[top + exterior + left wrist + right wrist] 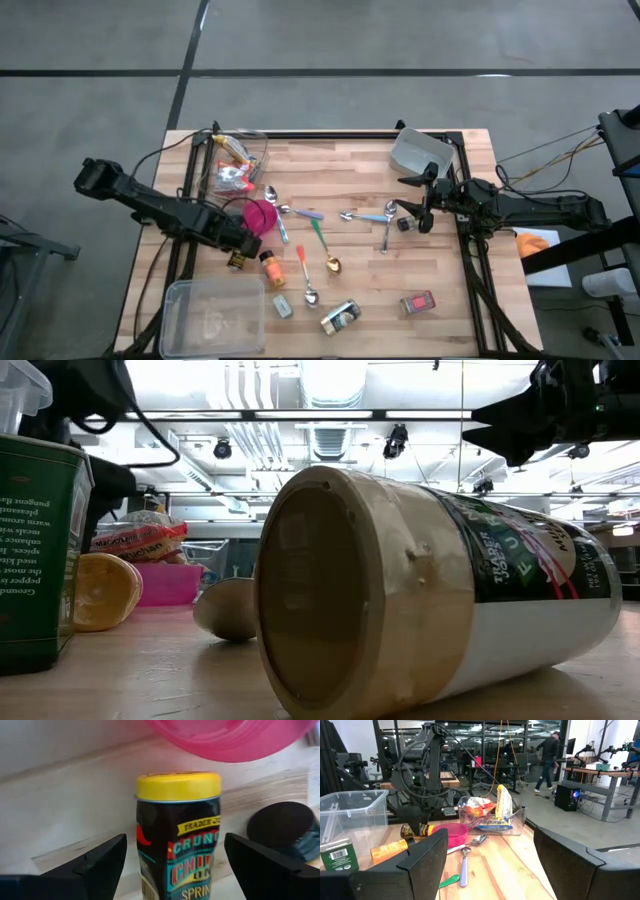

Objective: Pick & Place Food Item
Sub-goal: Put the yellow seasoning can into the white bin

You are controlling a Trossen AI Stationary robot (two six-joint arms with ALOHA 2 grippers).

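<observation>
Nearest the low camera lies a tan-lidded jar on its side, lid toward the lens, beside a green tin.

Left gripper: positioned over the table's left-front area, just beside the pink bowl. Its fingers stand wide apart on either side of a small dark spice jar with a yellow lid, not visibly touching it. In the left wrist view the jar's long axis runs lengthwise between the fingers, yellow lid pointing away from the wrist toward the pink bowl; whether it stands or lies cannot be told from that view. In the high view the jar is partly hidden by the gripper.

A black-capped orange bottle lies just beside it, with a clear lidded box nearer the front edge.

Right gripper: held at the table's right side, fingers spread wide, nothing between them. A clear bin of packaged snacks sits at the far-left corner. Spoons are scattered mid-table.

A person walks in the room beyond.
</observation>
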